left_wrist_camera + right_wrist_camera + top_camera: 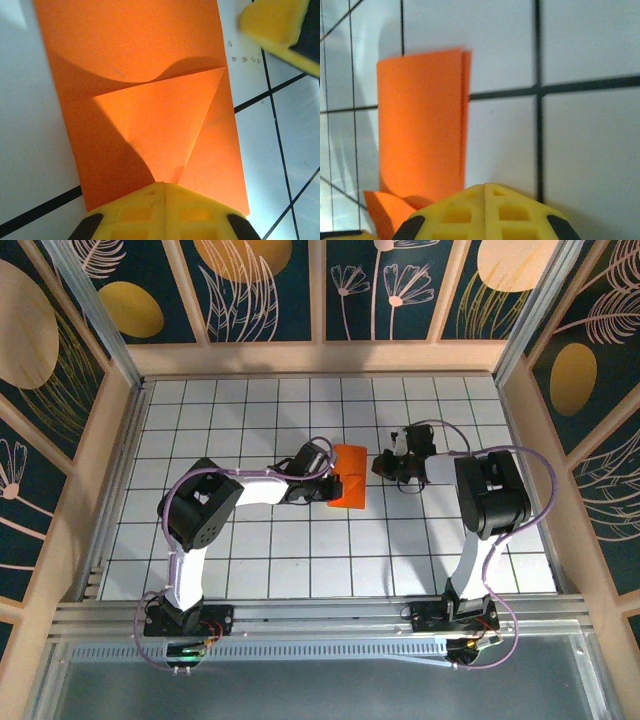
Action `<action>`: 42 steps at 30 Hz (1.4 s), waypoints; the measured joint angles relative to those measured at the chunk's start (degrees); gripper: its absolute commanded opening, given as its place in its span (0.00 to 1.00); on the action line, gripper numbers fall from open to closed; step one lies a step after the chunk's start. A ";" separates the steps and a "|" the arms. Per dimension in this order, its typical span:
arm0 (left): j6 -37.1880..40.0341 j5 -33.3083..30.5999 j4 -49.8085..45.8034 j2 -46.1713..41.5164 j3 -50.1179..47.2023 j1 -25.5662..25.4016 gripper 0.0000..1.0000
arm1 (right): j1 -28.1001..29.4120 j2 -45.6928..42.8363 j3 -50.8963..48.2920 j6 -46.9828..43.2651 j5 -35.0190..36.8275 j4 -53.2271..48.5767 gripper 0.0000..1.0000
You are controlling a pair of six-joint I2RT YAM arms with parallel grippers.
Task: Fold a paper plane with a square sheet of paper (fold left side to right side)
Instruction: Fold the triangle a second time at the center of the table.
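Paper [349, 477] — orange, folded, flat on table [250, 540], long axis running away from arms, between both tools. Left tool [165, 187] shut, tip on its left edge — nearer; right tool [485, 187] shut, empty, just beside.

Between left pincer [328, 483] and right pincer [381, 466]: orange paper [350, 478]; table [250, 570] elsewhere open.

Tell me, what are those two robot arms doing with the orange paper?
They are folding the orange paper into a plane. It lies on the tiled table, already folded narrower, with a triangular flap turned over. The left claw, shut, is at the flap's tip, seemingly pressing it. The right claw, also shut, sits just beside the paper's other side.
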 measured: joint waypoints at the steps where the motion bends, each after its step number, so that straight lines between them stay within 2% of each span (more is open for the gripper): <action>1: 0.02 0.00 -0.02 0.00 0.00 0.00 0.00 | -0.42 -0.07 0.17 -0.17 0.31 -0.26 0.00; 6: 0.00 0.04 0.11 0.00 -0.02 0.00 0.00 | 0.22 -2.69 -1.07 -0.24 0.09 -0.87 0.00; 12: 0.00 0.13 0.15 0.00 -0.02 0.00 0.00 | 5.11 -7.06 -5.14 2.29 -2.29 1.29 0.00; 23: 0.00 0.20 0.22 0.00 -0.07 0.02 0.00 | 10.88 -2.97 -5.70 6.03 -4.13 4.79 0.00; 33: 0.00 0.17 0.22 0.00 -0.11 0.02 0.00 | 10.56 -1.40 -4.33 6.05 -2.54 3.98 0.00; 42: 0.00 0.09 0.42 0.00 -0.11 0.00 0.00 | 6.47 -0.74 -2.16 3.52 -1.55 0.87 0.00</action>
